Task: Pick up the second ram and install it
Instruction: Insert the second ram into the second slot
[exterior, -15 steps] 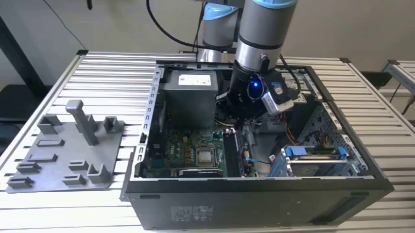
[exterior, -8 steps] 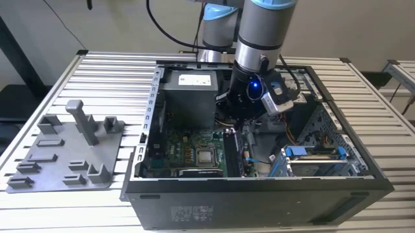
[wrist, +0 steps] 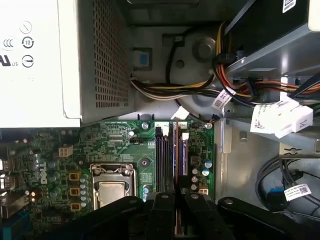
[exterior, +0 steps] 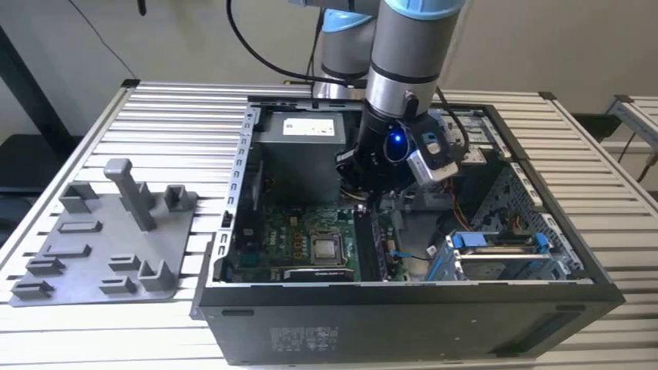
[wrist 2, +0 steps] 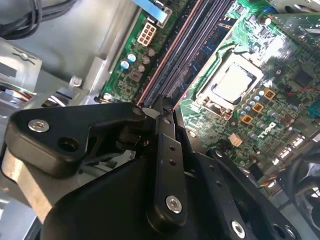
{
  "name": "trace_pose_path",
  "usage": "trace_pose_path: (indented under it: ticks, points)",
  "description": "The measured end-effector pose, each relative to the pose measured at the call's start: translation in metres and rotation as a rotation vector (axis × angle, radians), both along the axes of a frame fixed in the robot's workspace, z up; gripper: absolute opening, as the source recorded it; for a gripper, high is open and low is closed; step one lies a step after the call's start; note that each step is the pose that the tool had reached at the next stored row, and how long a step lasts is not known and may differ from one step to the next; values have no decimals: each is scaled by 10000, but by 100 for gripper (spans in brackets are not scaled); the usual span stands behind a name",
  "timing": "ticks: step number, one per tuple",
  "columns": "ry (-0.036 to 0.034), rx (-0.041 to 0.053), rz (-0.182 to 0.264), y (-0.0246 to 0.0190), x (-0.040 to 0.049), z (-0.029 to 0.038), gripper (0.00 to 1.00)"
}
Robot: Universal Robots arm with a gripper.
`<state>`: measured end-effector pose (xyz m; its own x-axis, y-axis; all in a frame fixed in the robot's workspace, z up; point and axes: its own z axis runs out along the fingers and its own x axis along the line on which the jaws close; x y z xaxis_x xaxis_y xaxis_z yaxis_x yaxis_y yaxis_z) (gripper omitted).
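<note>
A grey fixture plate (exterior: 92,247) with upright posts lies near the slatted metal surface's (exterior: 165,116) edge on the exterior view's left. Just beside it, filling the middle of the surface, an open computer case (exterior: 411,316) lies on its side with its green motherboard (exterior: 293,231) facing up. The power supply (exterior: 298,146) sits at the case's far end and the processor socket (exterior: 325,248) nearer its front wall. The robot arm (exterior: 406,54) reaches straight down into the case from above, and its hand (exterior: 372,202) hangs low over the board beside the socket, towards the exterior view's right. In the first wrist view the hand (wrist: 176,197) is clenched on the second ram (wrist: 175,165), which shows edge-on as a thin strip running in line with the dark memory slots (wrist: 162,160), between the socket and the board's edge. Whether the stick is fully seated cannot be told. In the second wrist view the hand (wrist 2: 164,107) is poised at one end of the slots. A drive bay with blue clips (exterior: 494,245) fills the case's side on the exterior view's right.
</note>
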<state>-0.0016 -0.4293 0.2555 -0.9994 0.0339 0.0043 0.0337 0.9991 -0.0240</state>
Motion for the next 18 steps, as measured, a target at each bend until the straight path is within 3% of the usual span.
trace_pose_path:
  ticks: [11,18]
  points:
    - [0,2,-1,-14,-64,-143,14]
    - [-2,6,-1,-14,-66,-163,14]
